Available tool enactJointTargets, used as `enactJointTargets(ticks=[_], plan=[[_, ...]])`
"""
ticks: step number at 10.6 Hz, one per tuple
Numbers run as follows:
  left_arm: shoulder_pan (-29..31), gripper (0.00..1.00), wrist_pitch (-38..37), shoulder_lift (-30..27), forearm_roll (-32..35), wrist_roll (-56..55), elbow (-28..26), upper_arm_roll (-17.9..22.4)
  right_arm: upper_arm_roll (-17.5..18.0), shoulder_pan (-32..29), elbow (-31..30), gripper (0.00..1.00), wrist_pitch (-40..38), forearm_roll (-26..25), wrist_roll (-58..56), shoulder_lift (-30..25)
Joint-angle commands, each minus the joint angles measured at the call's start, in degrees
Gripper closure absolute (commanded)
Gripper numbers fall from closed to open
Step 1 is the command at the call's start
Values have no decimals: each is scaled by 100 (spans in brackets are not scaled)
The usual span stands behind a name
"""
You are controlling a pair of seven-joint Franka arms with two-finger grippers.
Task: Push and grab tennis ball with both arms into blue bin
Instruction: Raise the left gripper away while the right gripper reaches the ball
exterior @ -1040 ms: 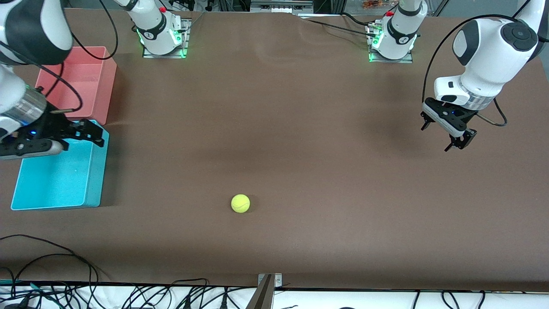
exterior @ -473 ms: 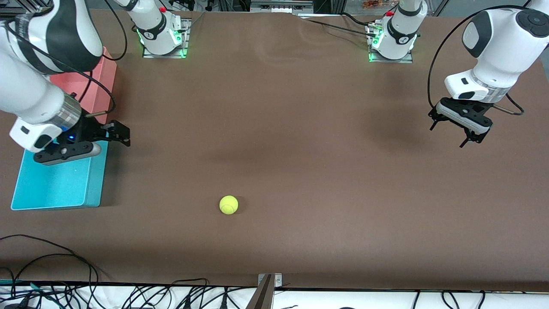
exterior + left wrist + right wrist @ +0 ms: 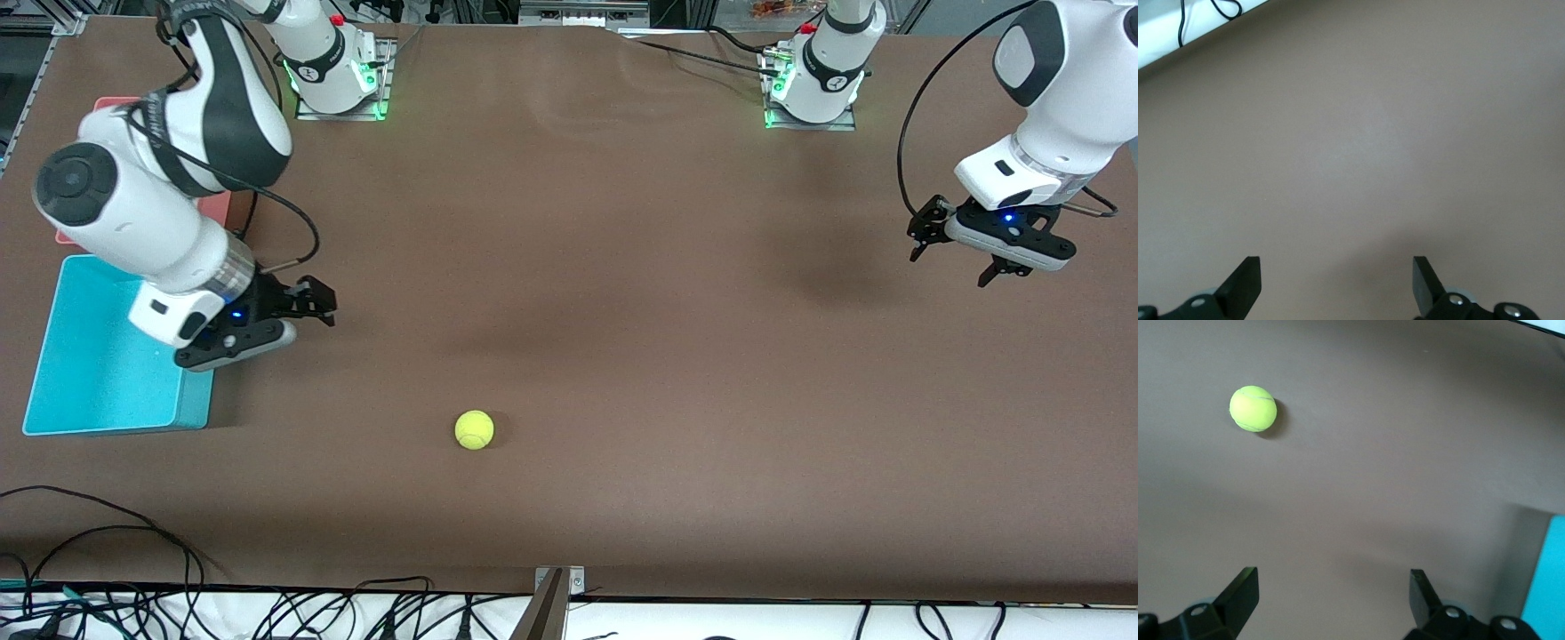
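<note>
The tennis ball (image 3: 474, 429) lies on the brown table, nearer the front camera than both grippers; it also shows in the right wrist view (image 3: 1253, 408). The blue bin (image 3: 98, 373) stands at the right arm's end of the table, and its edge shows in the right wrist view (image 3: 1548, 580). My right gripper (image 3: 318, 304) is open and empty, high over the table just beside the bin, apart from the ball. My left gripper (image 3: 951, 265) is open and empty over bare table at the left arm's end.
A pink bin (image 3: 216, 204) stands next to the blue bin, farther from the front camera, mostly hidden by the right arm. Cables lie along the table's front edge (image 3: 267, 591). The left wrist view shows only bare table and the white strip at its edge (image 3: 1178, 33).
My right gripper has moved from over the blue bin out over the table toward the ball. My left gripper has drawn back toward its end. The ball rolled slightly toward the bin, then stopped.
</note>
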Motion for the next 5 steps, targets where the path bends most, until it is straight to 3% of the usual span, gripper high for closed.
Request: enactJointTargets(ticks=[1,5], plan=[[-90,0,-734,-32,-39,-350,472,30,20,79,3,0,527,73,-126,467],[-108,0,-1481,-32,-39,-762,929,-22,205,385,169,0,1518,64,-188,959]])
